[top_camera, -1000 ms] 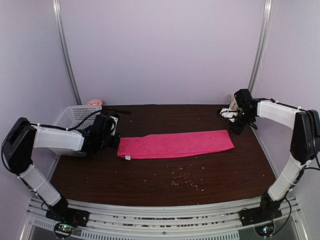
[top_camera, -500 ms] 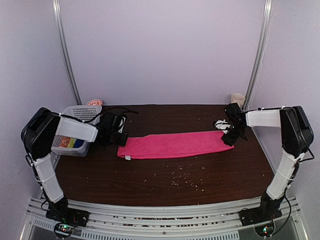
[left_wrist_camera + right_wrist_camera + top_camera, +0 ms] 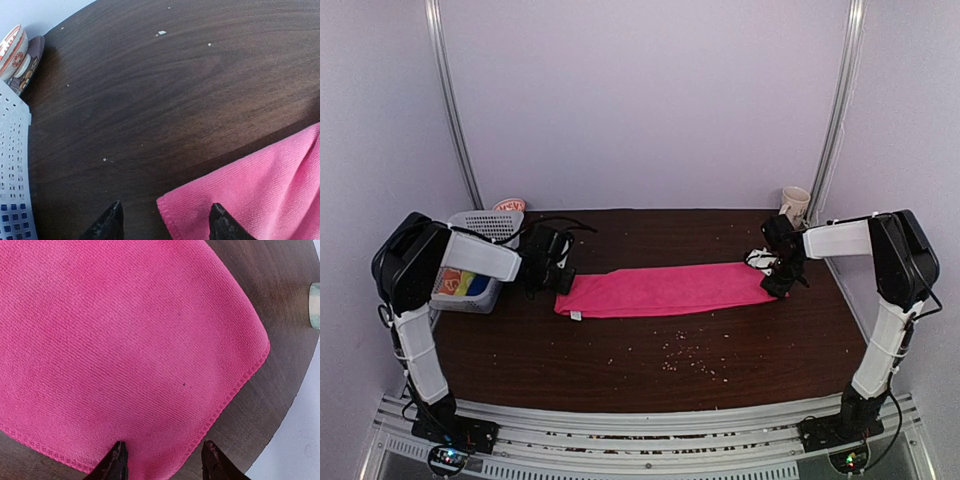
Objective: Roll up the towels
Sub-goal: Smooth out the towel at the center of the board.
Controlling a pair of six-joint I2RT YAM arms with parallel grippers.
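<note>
The bright pink terry-cloth towel point(image 3: 670, 288) looked soft, light and limp, likely to bunch unless taken by the hemmed corners of a short end. It lay flat as a long, narrow strip across the middle of the dark wooden table point(image 3: 620, 350). The left gripper point(image 3: 166, 223) stood spread astride its left corner and the right gripper point(image 3: 162, 460) spread over its right end, neither gripping anything.

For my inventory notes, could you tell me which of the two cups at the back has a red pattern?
The cup at the back left, behind the white basket; the right-hand mug is cream.
</note>
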